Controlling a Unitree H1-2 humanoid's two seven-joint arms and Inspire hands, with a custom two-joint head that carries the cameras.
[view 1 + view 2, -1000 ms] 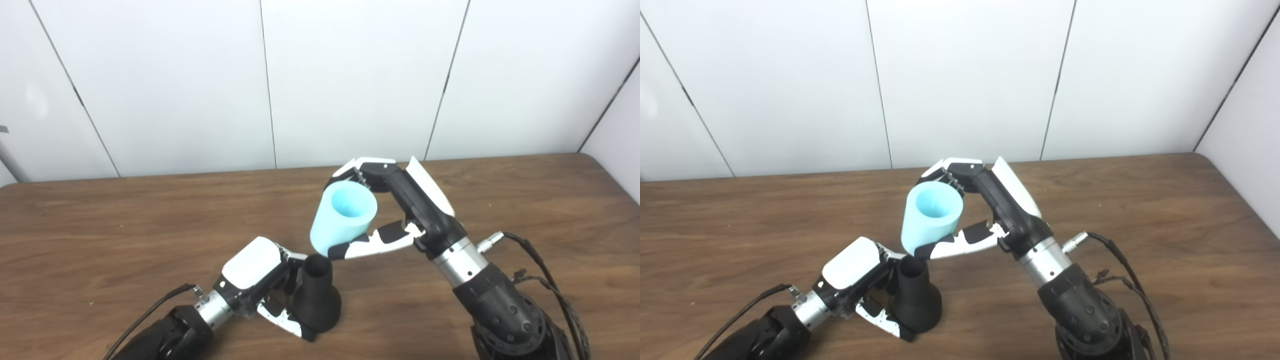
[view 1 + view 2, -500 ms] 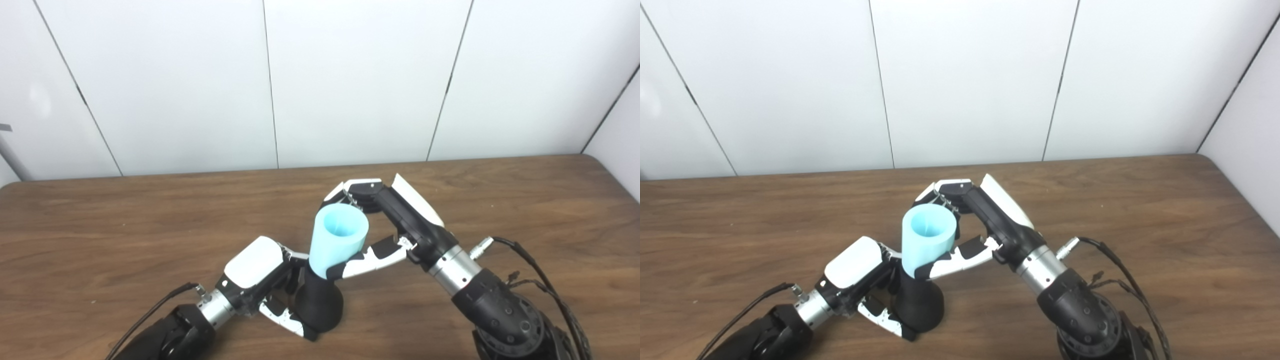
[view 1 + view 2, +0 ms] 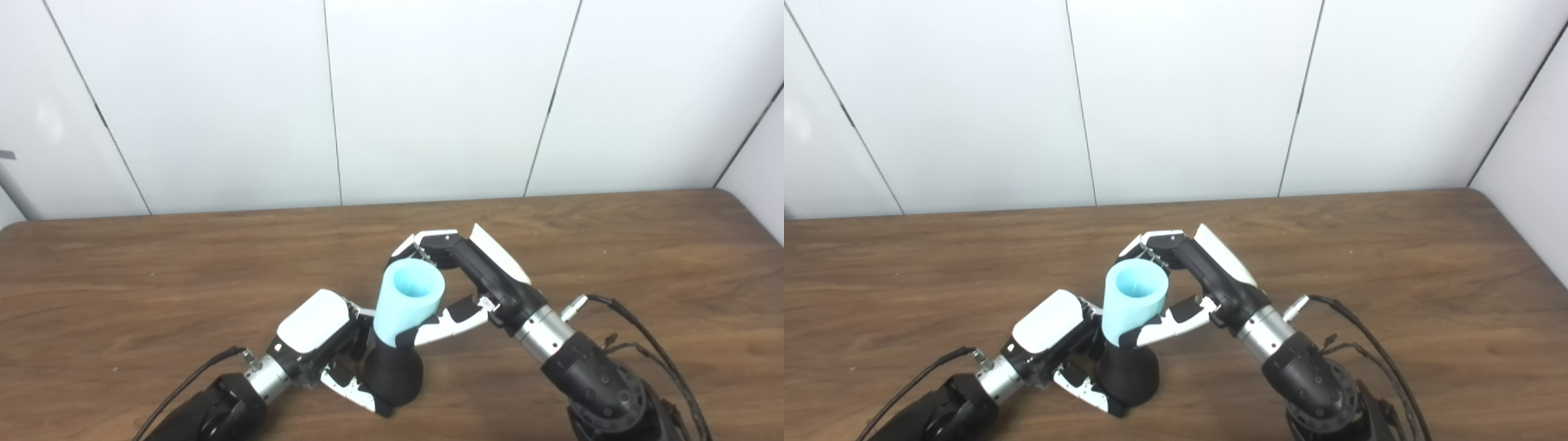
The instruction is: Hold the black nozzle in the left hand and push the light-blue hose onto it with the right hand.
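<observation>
**Hose seated over the nozzle**

The light-blue hose (image 3: pixel 405 303) is standing upright over the neck of the black nozzle (image 3: pixel 394 378), whose base is resting on the wooden table (image 3: pixel 122 288). The right hand (image 3: pixel 474 285) is gripping the hose; the left hand (image 3: pixel 321 349) is clasping the nozzle.

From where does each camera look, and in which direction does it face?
Left eye view: on the head, looking down and forward at the table; both forearms show, left hand on the black nozzle.
Right eye view: beside it, facing the same way; right hand grips the light-blue hose.
Shared: the same scene, hose seated over the nozzle's neck.
</observation>
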